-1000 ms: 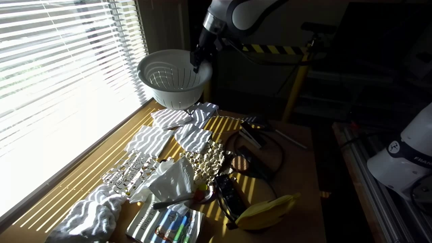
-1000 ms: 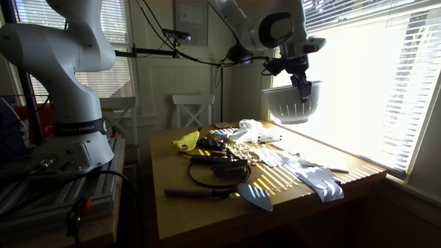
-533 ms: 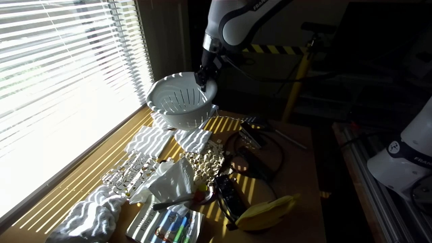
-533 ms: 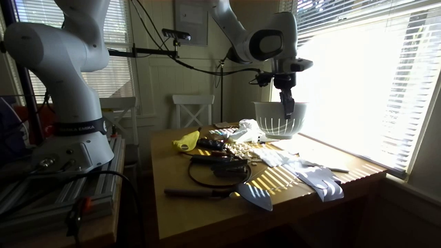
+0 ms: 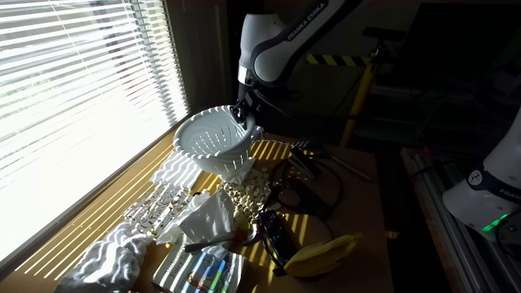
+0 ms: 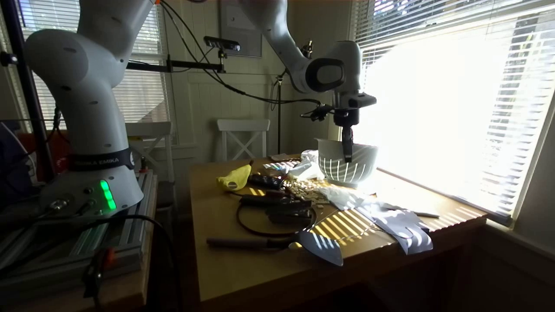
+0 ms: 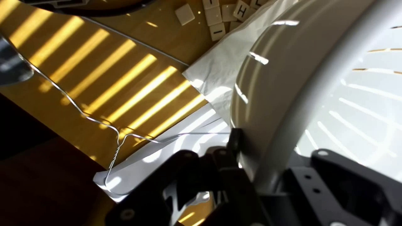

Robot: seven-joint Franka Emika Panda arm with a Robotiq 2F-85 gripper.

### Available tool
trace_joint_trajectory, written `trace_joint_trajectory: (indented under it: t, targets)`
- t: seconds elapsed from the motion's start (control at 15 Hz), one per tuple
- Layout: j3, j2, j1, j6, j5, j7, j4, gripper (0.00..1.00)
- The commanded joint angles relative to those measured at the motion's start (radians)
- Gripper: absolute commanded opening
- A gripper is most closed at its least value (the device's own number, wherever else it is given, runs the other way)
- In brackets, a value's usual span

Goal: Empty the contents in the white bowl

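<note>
Has the pincer (image 7: 264, 150) clamped on the white bowl (image 5: 212, 140), straddling the wall inside and out, at the far right of the rim in an exterior view. Holds it over the far left of the table (image 5: 362, 203); cannot judge contact between base and things beneath. Points the mouth upward, tipped somewhat left toward the window (image 5: 93, 81); runs round at the rim, with the base-to-mouth axis near upright and leaning the same way. Reveals the slotted inside wall (image 5: 199, 126) in an exterior view, but mostly the outer wall (image 6: 330, 152) in an exterior view with the spatula (image 6: 321, 248) lying at the near edge. Gives legible letters on the tiles (image 7: 217, 32) only in the wrist view, along with the twist in a wire (image 7: 115, 153) running onto a pale sheet (image 7: 141, 169); reduces those tiles to a pale heap in both exterior views. Includes a book (image 5: 203, 270) at the near left in an exterior view, with "Fairy" readable on the cover, and a yellow banana-shaped thing (image 5: 321, 256) at the near right.
</note>
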Motion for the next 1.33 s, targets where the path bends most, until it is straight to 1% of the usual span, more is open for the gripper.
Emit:
trace_joint_trajectory:
  t: [0.0, 0.13, 0.2, 0.27, 0.4, 0.6, 0.87, 1.0, 1.07, 1.13, 1.2, 1.27]
  targets:
    - [-0.039, 0.044, 0.04, 0.042, 0.11, 0.055, 0.025, 0.03]
    - [-0.032, 0.06, 0.038, 0.109, 0.17, 0.068, 0.022, 0.03]
    - [-0.028, 0.067, 0.04, 0.178, 0.197, 0.072, 0.015, 0.03]
    - [-0.028, 0.076, 0.044, 0.245, 0.216, 0.072, 0.011, 0.03]
    - [-0.039, 0.099, 0.067, 0.319, 0.228, 0.074, 0.016, 0.03]
    - [-0.06, 0.139, 0.115, 0.39, 0.22, 0.086, 0.017, 0.03]
    - [-0.089, 0.193, 0.179, 0.455, 0.226, 0.129, 0.038, 0.03]
    - [-0.118, 0.215, 0.216, 0.452, 0.225, 0.166, 0.056, 0.03]
    - [-0.139, 0.223, 0.237, 0.446, 0.218, 0.184, 0.062, 0.07]
    - [-0.161, 0.231, 0.257, 0.436, 0.212, 0.203, 0.068, 0.36]
    - [-0.18, 0.238, 0.272, 0.434, 0.208, 0.219, 0.071, 0.38]
    - [-0.192, 0.237, 0.281, 0.427, 0.205, 0.228, 0.076, 0.44]
